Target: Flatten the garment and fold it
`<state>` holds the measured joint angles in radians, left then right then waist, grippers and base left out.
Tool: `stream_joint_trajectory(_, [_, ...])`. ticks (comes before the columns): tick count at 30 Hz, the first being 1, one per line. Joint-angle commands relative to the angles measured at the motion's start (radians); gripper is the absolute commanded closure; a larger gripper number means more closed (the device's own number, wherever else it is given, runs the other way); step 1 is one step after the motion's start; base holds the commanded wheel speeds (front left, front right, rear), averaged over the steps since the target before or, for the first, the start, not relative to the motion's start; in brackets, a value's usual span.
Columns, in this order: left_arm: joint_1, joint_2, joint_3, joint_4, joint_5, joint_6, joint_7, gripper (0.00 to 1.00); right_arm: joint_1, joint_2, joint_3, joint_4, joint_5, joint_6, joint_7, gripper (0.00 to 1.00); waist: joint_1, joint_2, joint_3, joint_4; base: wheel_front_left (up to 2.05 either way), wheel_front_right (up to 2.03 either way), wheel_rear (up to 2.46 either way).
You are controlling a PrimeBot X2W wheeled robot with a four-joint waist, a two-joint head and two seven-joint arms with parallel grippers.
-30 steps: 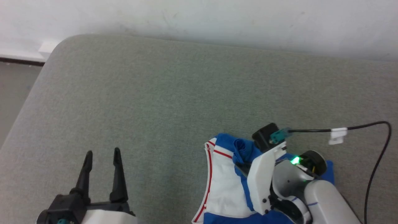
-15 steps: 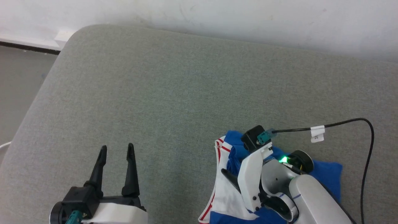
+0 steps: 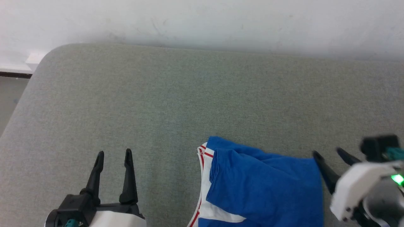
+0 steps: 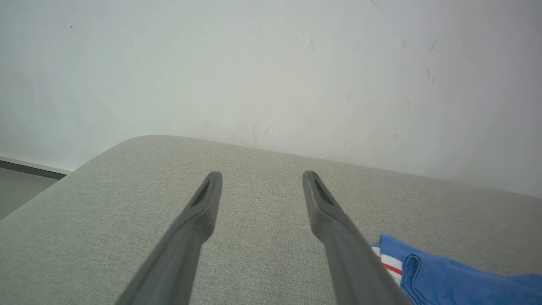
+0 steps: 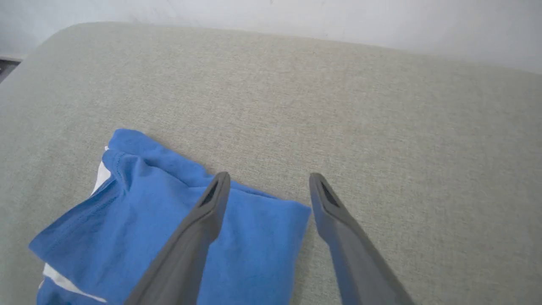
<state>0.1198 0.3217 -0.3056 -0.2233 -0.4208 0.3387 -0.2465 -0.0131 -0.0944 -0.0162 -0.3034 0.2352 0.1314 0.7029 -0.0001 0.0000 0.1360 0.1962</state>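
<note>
Blue garment [image 3: 265, 186] folded over, white red-striped trim at one edge, left hand [image 3: 114, 154] and right hand [image 3: 327, 152] spread wide

A blue garment [image 3: 262, 186] with a white panel and red-striped trim lies bunched at the lower centre of the frame on a grey fabric surface [image 3: 189, 104] that meets a white wall [image 3: 202, 22] along the top. At lower left, the left gripper [image 3: 114, 154] points up-frame, fingers parted and empty. At lower right, the right gripper [image 3: 327, 152], fingers apart, sits just beside the garment's right edge, with a green light [image 3: 397, 179] glowing on its wrist.
</note>
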Motion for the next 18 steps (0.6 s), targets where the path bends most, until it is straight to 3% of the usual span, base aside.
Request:
stream_joint_trajectory(1, [0.012,0.01,0.002,-0.009,0.007,0.007,0.003,0.0,0.09,0.016,-0.067,-0.051,0.006,-0.001,-0.016,0.0,0.0001,0.0,0.016,-0.015,0.0,0.0,0.0])
stream_joint_trajectory(9, [-0.001,0.021,-0.002,-0.019,0.012,0.003,0.009,0.0,0.217,0.039,-0.147,-0.054,0.034,-0.001,-0.08,0.0,0.0001,0.0,0.064,-0.019,0.0,0.0,0.0])
stream_joint_trajectory(18, [-0.038,0.029,-0.013,-0.024,0.022,-0.001,0.023,0.0,0.181,0.044,-0.094,0.086,0.083,-0.001,-0.067,0.0,0.0001,0.0,0.12,0.013,0.0,0.0,0.0])
